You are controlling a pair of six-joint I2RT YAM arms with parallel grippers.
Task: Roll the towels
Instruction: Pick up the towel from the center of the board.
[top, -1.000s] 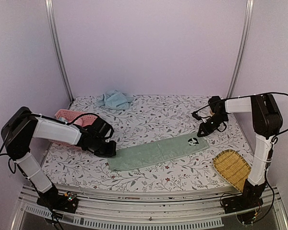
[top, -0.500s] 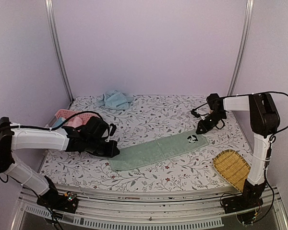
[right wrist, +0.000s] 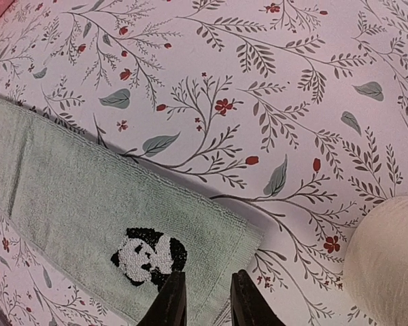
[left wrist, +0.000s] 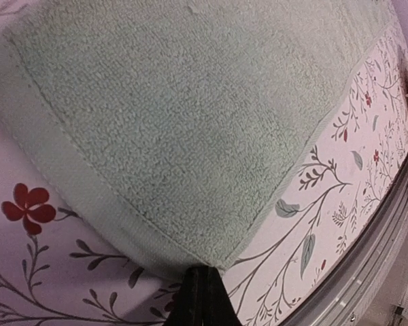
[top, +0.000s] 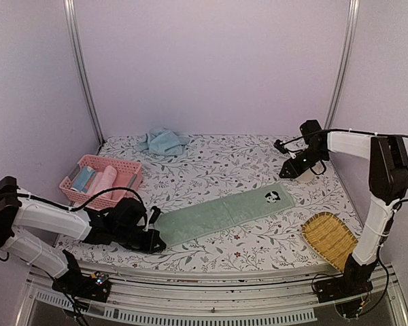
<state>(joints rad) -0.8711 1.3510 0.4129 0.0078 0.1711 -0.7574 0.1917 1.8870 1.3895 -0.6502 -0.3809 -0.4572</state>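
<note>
A long pale green towel (top: 224, 214) with a panda patch (top: 273, 198) lies flat across the floral table. My left gripper (top: 154, 242) is low at the towel's near left corner. In the left wrist view its fingers (left wrist: 202, 272) are shut, with the towel's corner (left wrist: 211, 255) at their tips. My right gripper (top: 288, 170) hovers just beyond the towel's right end. In the right wrist view it (right wrist: 205, 282) is open and empty above the towel (right wrist: 88, 190), beside the panda patch (right wrist: 149, 255).
A pink basket (top: 78, 187) holding rolled towels stands at the left. A crumpled blue towel (top: 163, 140) lies at the back. A bamboo tray (top: 330, 238) sits at the near right. A cream roll (right wrist: 387, 258) stands by the towel's right end.
My left arm has swung toward the near edge, uncovering the pink basket, and its gripper now sits at the towel's near left corner. My right gripper has drawn back from the towel's right end.
</note>
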